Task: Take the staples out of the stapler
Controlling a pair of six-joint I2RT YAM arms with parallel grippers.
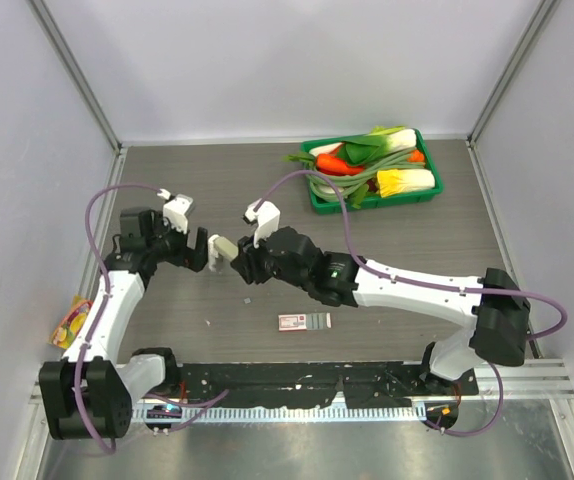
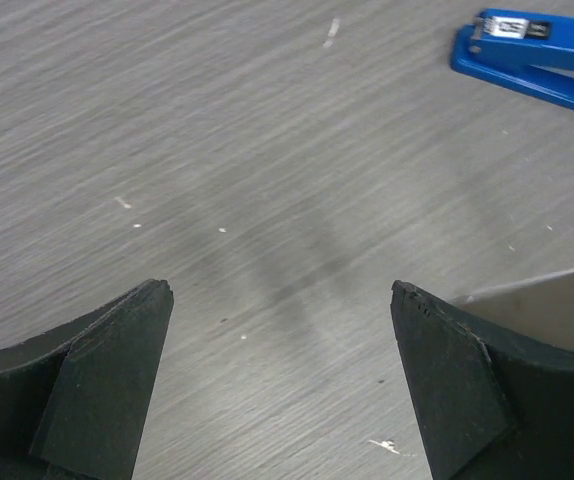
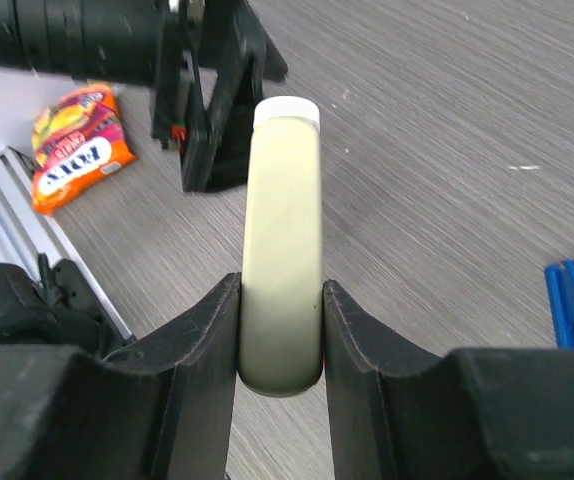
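Blue stapler (image 2: pixel 532 68), cream stapler (image 3: pixel 282 260), green tray (image 1: pixel 367 203), grey-streaked table (image 2: pixel 267 150)

Grey wood-grain table (image 1: pixel 417 250), green tray (image 1: pixel 397 201) of vegetables, blue stapler (image 2: pixel 532 60), flat red-and-white box (image 1: pixel 304 321)

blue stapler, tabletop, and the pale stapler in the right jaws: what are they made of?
Stapler: glossy blue body, painted metal or plastic, can't tell which. The silvery plate at its tip looks like metal.
Tabletop: matte grey wood-grain, probably laminate.
Pale stapler: smooth pale cream with a white end, looks like plastic.
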